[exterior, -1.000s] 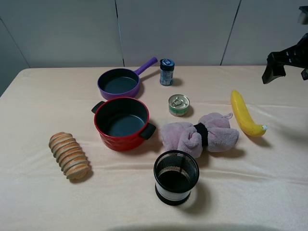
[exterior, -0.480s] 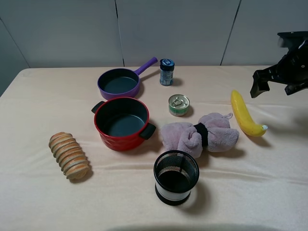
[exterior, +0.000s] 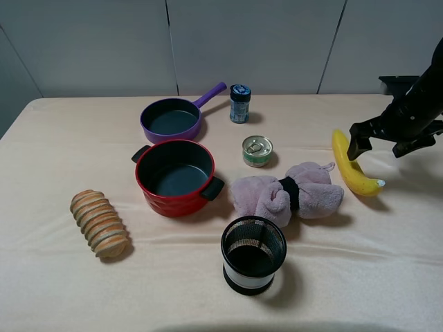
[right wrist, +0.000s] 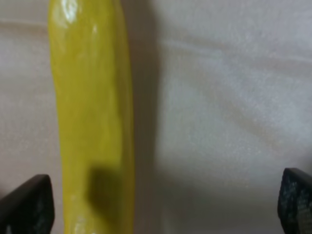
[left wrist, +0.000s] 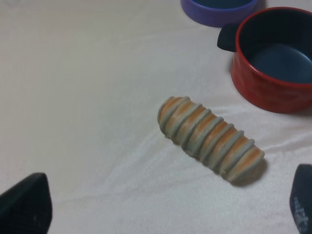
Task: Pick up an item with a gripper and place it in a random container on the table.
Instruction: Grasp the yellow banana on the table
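The yellow banana (exterior: 349, 166) lies on the cream table (exterior: 69, 138) at the right, its pale tip toward the front. My right gripper (exterior: 381, 146) is open and hangs just above the banana's far half, its jaws spread wider than the fruit. In the right wrist view the banana (right wrist: 92, 122) runs lengthwise close to one finger of the gripper (right wrist: 161, 204), off centre. The red pot (exterior: 173, 200) stands empty left of centre. My left gripper (left wrist: 163, 204) is open and empty, held back short of the bread loaf (left wrist: 209, 139), with the pot (left wrist: 273, 92) beyond; it does not show in the exterior view.
A purple pan (exterior: 171, 119) and a blue-lidded jar (exterior: 239, 104) stand at the back. A small tin can (exterior: 257, 151), a pink plush cloth (exterior: 287, 192) and a black mesh cup (exterior: 253, 254) lie between pot and banana. The bread loaf (exterior: 100, 223) lies at the front left.
My right gripper has come down and leftward from the far right edge to just over the banana. Nothing on the table has moved.
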